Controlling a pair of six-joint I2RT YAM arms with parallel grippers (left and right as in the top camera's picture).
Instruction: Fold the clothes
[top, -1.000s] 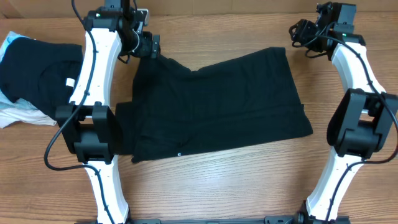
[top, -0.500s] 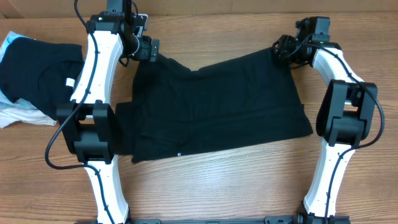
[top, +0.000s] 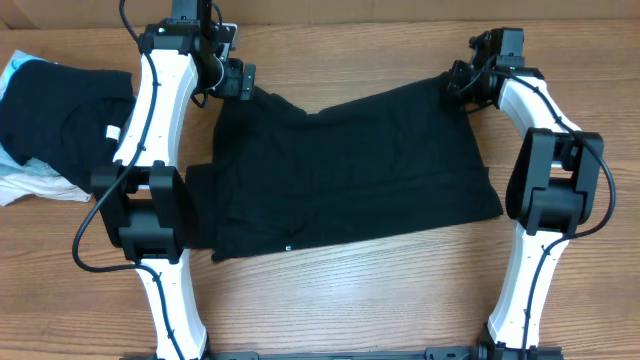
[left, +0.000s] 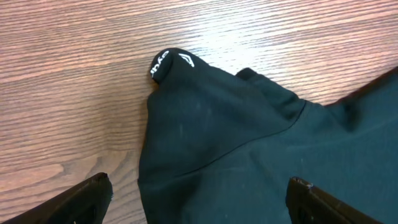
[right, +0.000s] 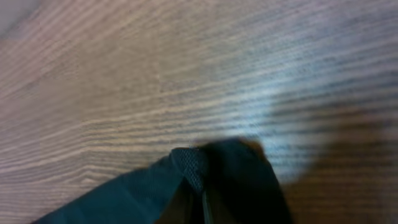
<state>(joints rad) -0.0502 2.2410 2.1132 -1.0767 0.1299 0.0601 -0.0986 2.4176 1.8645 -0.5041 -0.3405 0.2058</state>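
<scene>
Bright and even from above in the overhead view; sharp to the edges, with faint, soft shadows on the table (top: 350, 300). Swallows most fold detail in the black garment (top: 350, 170). Crisp in the left wrist view, with a sheen along the wood grain. Soft and blurred in the right wrist view, with pale glare right of centre and dark shadow at lower right.

Left arm (top: 150, 100), right arm (top: 548, 105): white, smooth, curved link shells. Bulky black joint housings (top: 150, 215) between links, rounded. Thin black cables (top: 85, 235) loop outside elbow joints on both arms. Wrist ends black, blocky. Left pincer (top: 240, 80) black; fingers (left: 74, 199) matte black, flat-faced, angular edges.
</scene>
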